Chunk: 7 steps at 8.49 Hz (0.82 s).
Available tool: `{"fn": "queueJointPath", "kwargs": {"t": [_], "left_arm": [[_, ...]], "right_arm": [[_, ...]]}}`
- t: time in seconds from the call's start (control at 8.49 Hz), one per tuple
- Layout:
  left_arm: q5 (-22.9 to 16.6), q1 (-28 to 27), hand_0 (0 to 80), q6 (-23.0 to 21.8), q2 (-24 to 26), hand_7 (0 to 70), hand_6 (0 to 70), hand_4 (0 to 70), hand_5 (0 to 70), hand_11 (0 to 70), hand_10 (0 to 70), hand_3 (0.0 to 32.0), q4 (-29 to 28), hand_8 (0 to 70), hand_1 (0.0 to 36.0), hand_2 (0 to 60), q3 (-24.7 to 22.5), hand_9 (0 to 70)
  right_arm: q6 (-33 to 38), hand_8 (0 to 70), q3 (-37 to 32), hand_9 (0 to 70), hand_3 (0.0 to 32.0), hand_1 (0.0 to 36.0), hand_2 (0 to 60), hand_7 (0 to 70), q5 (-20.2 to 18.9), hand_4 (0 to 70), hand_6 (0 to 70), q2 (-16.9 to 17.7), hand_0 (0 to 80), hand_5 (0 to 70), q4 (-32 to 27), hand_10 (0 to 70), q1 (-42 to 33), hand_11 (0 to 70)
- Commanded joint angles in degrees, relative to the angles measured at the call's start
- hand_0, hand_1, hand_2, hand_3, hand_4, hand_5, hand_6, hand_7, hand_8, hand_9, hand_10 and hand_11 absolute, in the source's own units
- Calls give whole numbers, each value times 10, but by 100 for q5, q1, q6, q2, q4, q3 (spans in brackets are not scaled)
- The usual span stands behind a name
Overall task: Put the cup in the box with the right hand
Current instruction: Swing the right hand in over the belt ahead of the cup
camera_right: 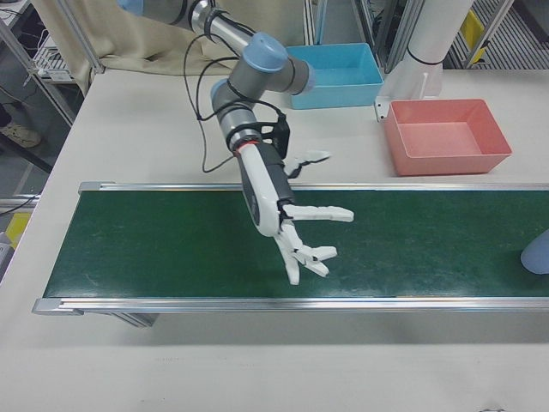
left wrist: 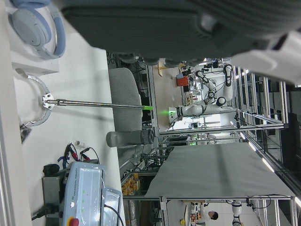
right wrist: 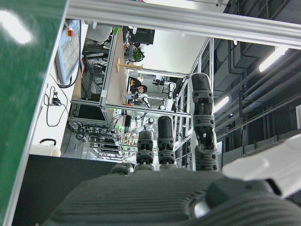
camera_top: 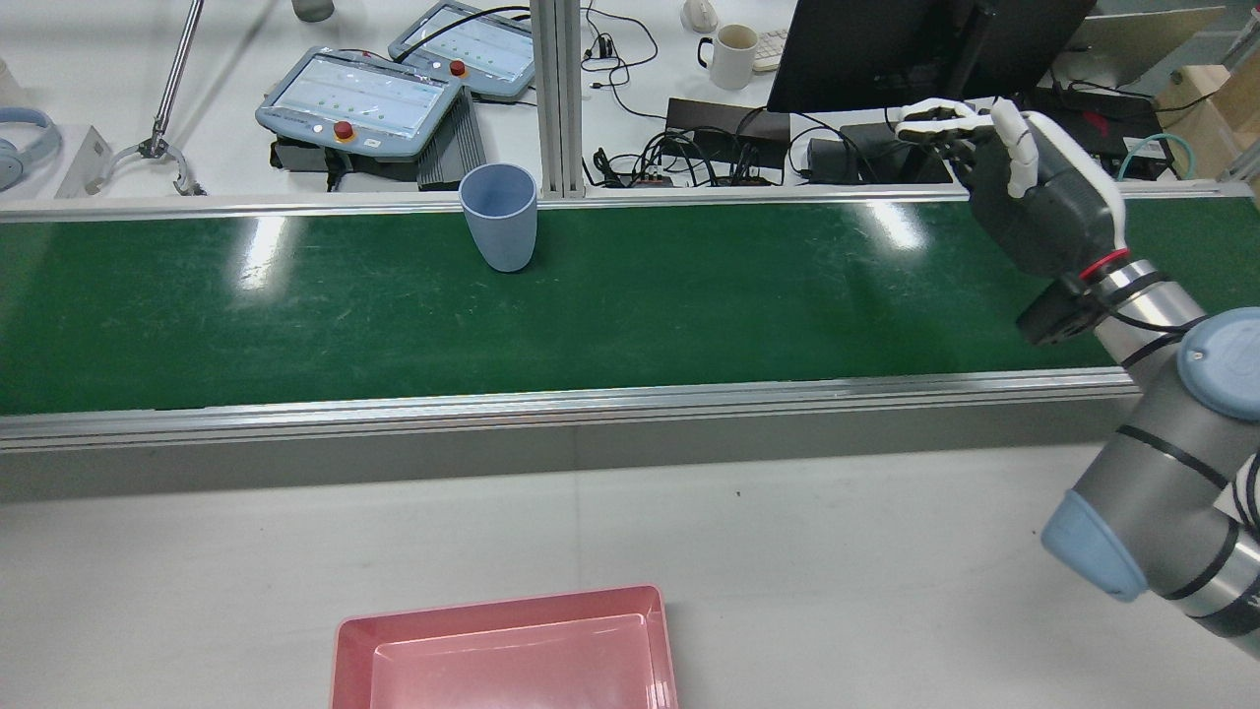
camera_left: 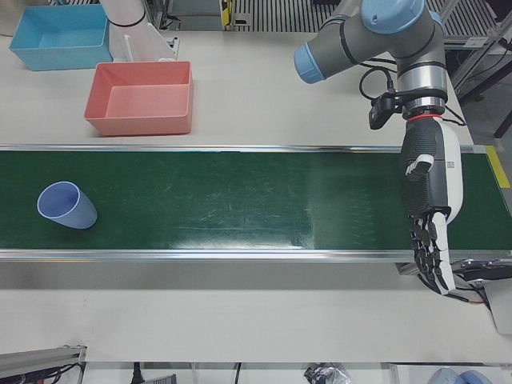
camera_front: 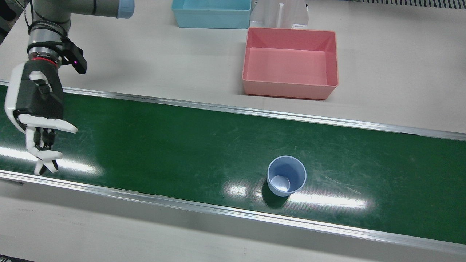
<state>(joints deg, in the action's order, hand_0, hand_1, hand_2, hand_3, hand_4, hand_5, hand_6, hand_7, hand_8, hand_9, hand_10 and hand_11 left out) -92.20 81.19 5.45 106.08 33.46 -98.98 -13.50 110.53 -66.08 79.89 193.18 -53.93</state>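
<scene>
Robot hand [camera_front: 34, 109] open, green belt [camera_front: 182, 145] — cup [camera_front: 286, 175]

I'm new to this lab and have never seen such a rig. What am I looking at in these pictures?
These show two robot arms, each ending in a mechanical hand. The right hand and the left hand hang open above a green conveyor belt, holding nothing. An empty blue cup stands upright on the belt, away from both. An empty pink box sits on the table beside the belt. One camera looks down from the front, one from behind the robot, two from the front sides, one rides on each hand.
</scene>
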Motion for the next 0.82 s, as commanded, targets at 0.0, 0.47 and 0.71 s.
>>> {"fn": "queueJointPath", "kwargs": {"t": [0.0, 0.47, 0.71], "left_arm": [[0, -6, 0, 0, -9, 0, 0, 0, 0, 0, 0, 0, 3, 0, 0, 0, -16, 0], [0, -6, 0, 0, -18, 0, 0, 0, 0, 0, 0, 0, -14, 0, 0, 0, 1, 0], [0, 2, 0, 0, -18, 0, 0, 0, 0, 0, 0, 0, -23, 0, 0, 0, -16, 0]], "right_arm": [[-546, 90, 291, 135, 0, 0, 119, 376, 1035, 390, 70, -588, 42, 0, 474, 0, 876, 0], [-575, 88, 393, 138, 0, 216, 62, 362, 1009, 306, 74, -667, 565, 59, 1336, 0, 753, 10], [-636, 100, 60, 145, 30, 310, 82, 372, 1044, 288, 76, -859, 749, 91, 1337, 8, 744, 35]]}}
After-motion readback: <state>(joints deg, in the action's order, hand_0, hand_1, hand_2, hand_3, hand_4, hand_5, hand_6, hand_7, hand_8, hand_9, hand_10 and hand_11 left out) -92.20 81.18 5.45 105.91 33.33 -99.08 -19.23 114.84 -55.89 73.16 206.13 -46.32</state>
